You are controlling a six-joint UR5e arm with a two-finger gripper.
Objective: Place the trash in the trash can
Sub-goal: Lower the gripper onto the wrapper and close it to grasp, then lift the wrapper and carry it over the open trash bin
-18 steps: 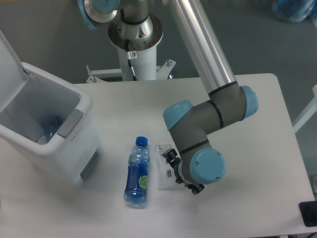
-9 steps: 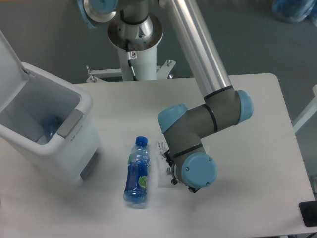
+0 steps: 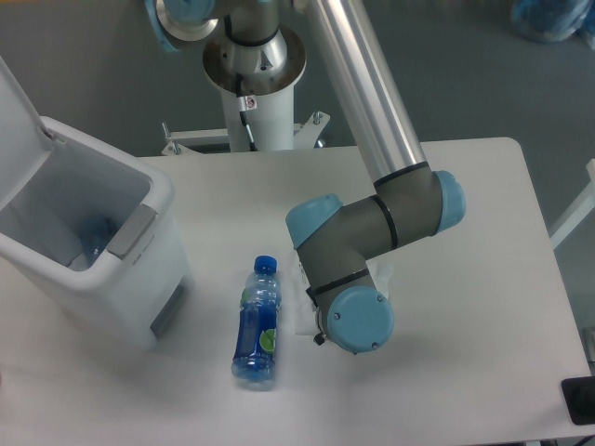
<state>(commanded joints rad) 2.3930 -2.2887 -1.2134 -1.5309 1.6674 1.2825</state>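
Observation:
The blue-tinted bottle [image 3: 258,323] with blue cap and green label lies on its side on the white table, cap pointing toward the arm's pedestal. The whitish wrapper [image 3: 302,319] lies just right of it, mostly covered by the arm's wrist. My gripper [image 3: 320,333] points down over the wrapper. It is almost wholly hidden under the blue wrist joint, so only a small tip of its jaws shows. The white trash can [image 3: 112,283] stands at the left with its lid up, about a hand's width left of the bottle.
Something bluish [image 3: 97,234] lies inside the can. The arm's white pedestal [image 3: 253,102] stands behind the table's far edge. A black object [image 3: 580,401] sits at the lower right corner. The table's right edge [image 3: 544,232] is near the elbow.
The wrist and gripper have shifted left toward the bottle and now cover more of the wrapper. The bottle and trash can have not moved.

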